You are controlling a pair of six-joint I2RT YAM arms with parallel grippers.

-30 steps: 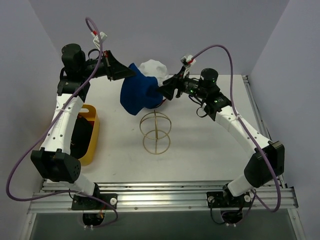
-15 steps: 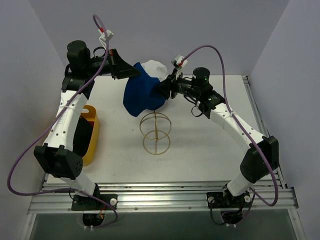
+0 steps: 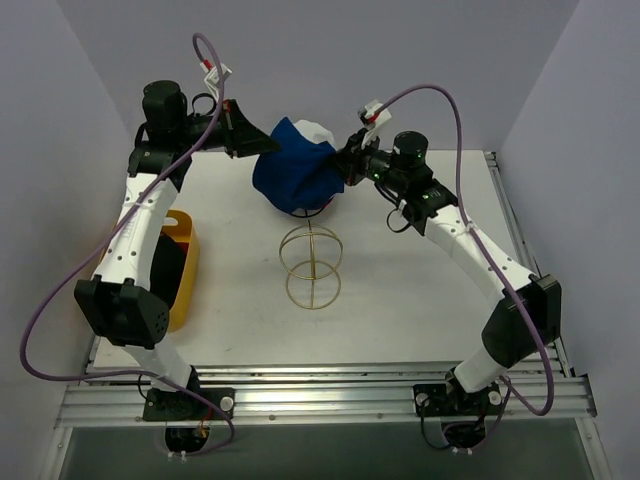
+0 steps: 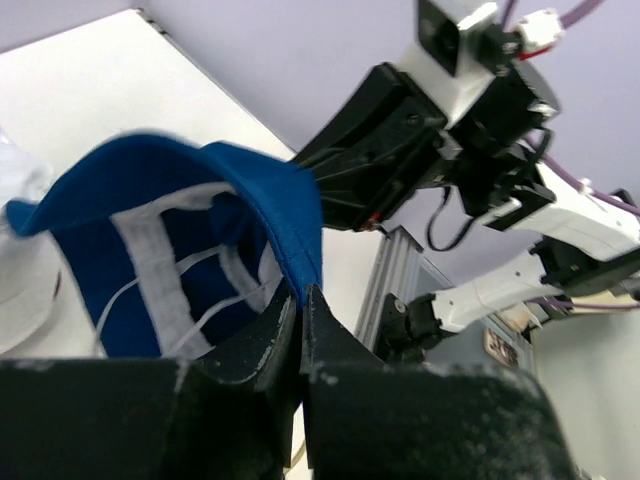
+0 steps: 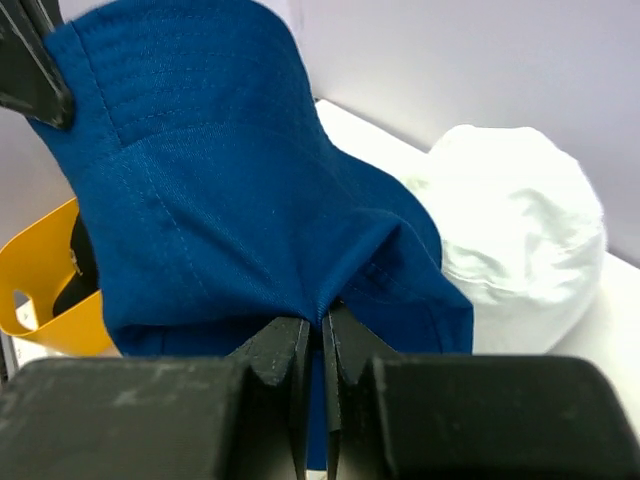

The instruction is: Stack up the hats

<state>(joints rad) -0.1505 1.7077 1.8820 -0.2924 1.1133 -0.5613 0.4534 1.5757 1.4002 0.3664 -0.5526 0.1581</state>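
While in both jaws, blue hat (image 3: 295,178)

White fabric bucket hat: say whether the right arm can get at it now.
Probably not yet. The right gripper is shut on the blue fabric hat, which the left gripper also pinches and which partly covers the white fabric bucket hat. It would have to let go first.

I see the hat (image 3: 295,170) over the table's (image 3: 400,290) far middle, left gripper (image 3: 265,147) at its left edge, right gripper (image 3: 340,172) at its right; bucket hat (image 3: 313,129) just behind, wire frame (image 3: 311,265) before it, tub (image 3: 185,270) far left
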